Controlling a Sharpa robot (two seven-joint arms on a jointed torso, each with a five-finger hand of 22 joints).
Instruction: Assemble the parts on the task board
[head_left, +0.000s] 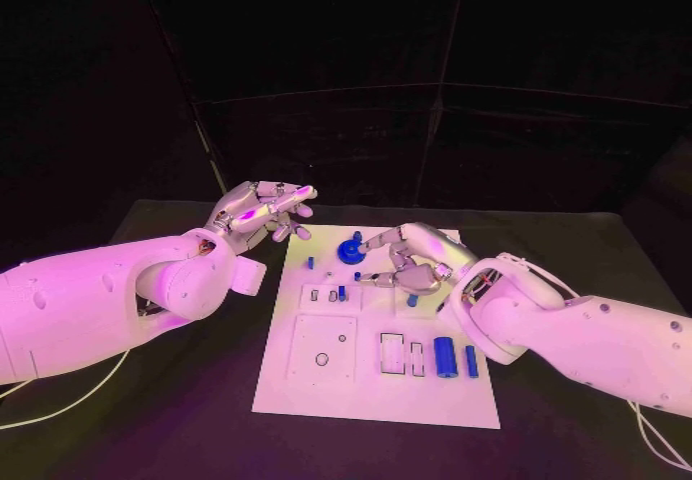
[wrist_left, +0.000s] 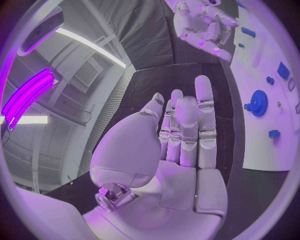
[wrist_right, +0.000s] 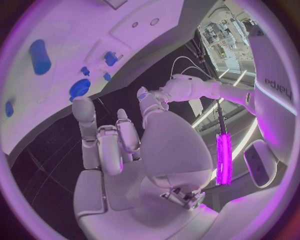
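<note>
The right hand (head_left: 411, 262) is hovering over the task board (head_left: 378, 400), hiding parts beneath; its fingers are curling inward, holding nothing. The left hand (head_left: 260, 212) is raised beside the board's far corner, fingers close together and empty. A blue gear (head_left: 351, 250) is sitting near the far edge.

**Both hands raised, nothing held**

The left arm (head_left: 101, 300) comes in from the left and bends upward at the wrist. The left hand (head_left: 260, 212) is lifted with its palm turned sideways, fingers close together and nearly straight, and nothing in it. The right arm (head_left: 591, 335) reaches in from the right. The right hand (head_left: 411, 262) has its fingers loosely curled inward, slightly parted; its palm is bare.
</note>
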